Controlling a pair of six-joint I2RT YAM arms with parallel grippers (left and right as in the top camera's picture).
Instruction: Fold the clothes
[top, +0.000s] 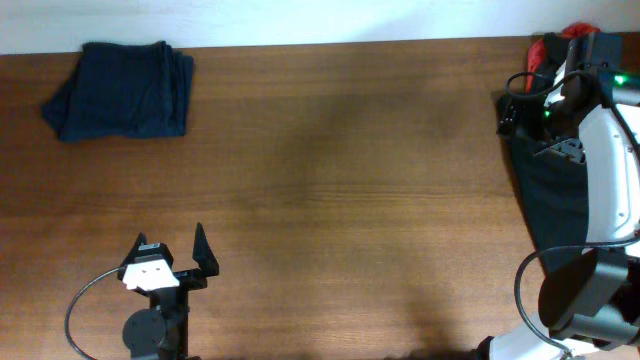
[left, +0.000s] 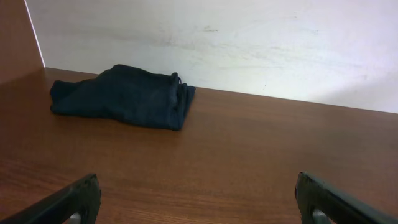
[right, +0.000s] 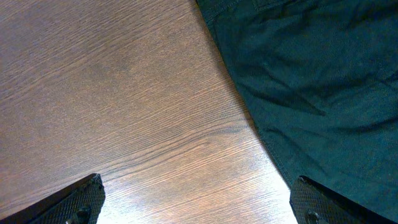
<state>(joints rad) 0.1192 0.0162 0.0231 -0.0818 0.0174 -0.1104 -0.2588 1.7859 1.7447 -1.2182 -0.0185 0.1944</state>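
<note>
Left gripper (top: 170, 243), near edge: fingers apart, empty. Right gripper (right: 198, 208): fingers apart over the border of the black garment (top: 553, 195) at the right edge. It looks soft, limp and light, probably best pinched at a corner. Navy garment (top: 120, 90): folded, far left corner.

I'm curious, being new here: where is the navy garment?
In the overhead view the navy garment lies at the table's far left corner by the wall, well ahead of the left gripper.

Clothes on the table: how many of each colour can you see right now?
navy garment, folded: 1
black garment, spread flat under the right arm: 1
red piece, mostly hidden behind that arm: 1
Total: 3
</note>
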